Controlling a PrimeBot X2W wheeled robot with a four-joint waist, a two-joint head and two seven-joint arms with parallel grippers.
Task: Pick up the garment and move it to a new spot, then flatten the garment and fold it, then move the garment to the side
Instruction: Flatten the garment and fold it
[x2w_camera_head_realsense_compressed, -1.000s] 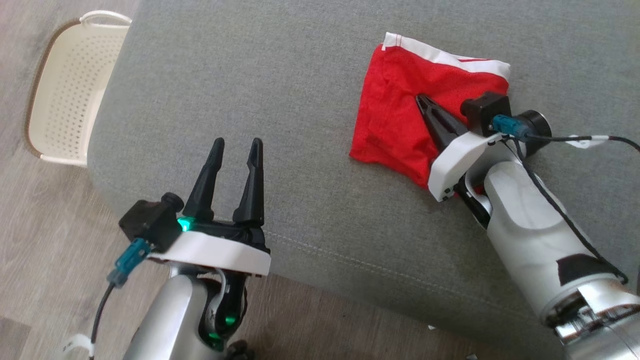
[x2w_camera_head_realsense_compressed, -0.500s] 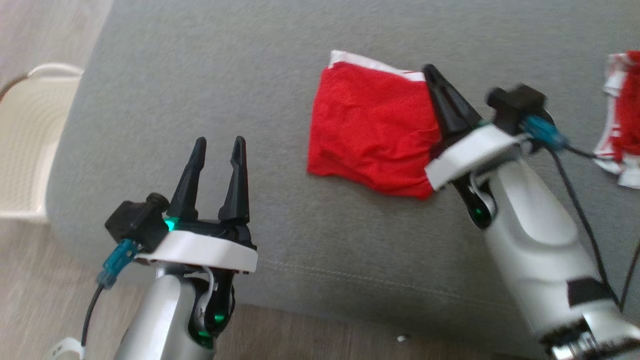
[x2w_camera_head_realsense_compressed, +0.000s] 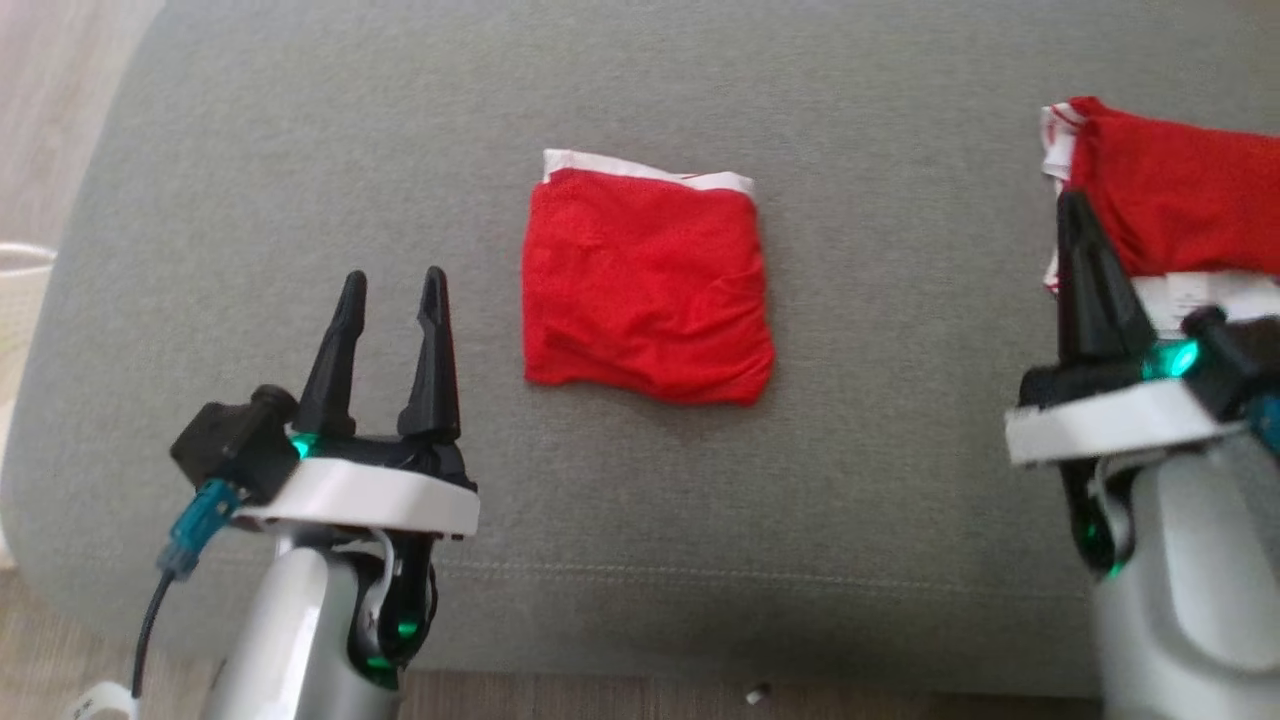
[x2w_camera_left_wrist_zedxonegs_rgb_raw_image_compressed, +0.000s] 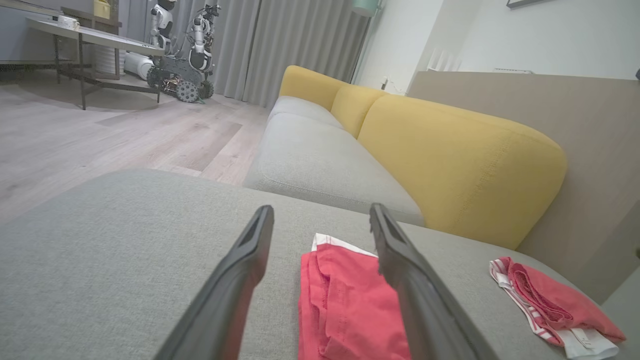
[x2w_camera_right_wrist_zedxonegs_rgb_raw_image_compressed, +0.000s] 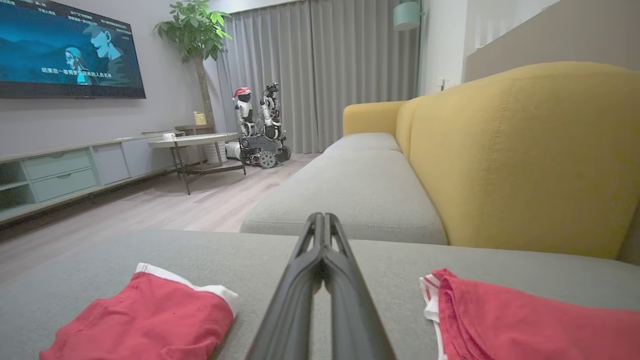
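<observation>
Grey cushion (x2w_camera_head_realsense_compressed: 300, 150): takes up most of the head view and carries both garments. Its weave looks grippy, so I judge that lifting the cloth clear will go better than dragging it.
Yellow backrest (x2w_camera_left_wrist_zedxonegs_rgb_raw_image_compressed: 450, 165): upper right of the left wrist view, behind the cushion and well away from the work.
Folded red garment (x2w_camera_head_realsense_compressed: 645, 290): a neat near-square at the centre of the head view, lying flat, with neither tool touching it. Folding looks done, which leaves the move to the side.
Second red garment (x2w_camera_head_realsense_compressed: 1180, 190): upper right of the head view, well apart from the folded one. Whichever way the folded one goes, keep it off this pile.
Left tool (x2w_camera_head_realsense_compressed: 392, 280): lower left of the head view, fingers spread wide and empty, tips just left of the folded garment. It looks the readier of the two to pinch. Bite through every layer at one edge, and deep enough that no ply slips out.
Right tool (x2w_camera_head_realsense_compressed: 1072, 205): right edge of the head view, fingers pressed together on nothing. It would need to spread before it could help.
White band (x2w_camera_head_realsense_compressed: 640, 170): along the folded garment's upper edge. The cloth is likely thickest here, so it should make a firm place to grip. Carry low and set down flat.
</observation>
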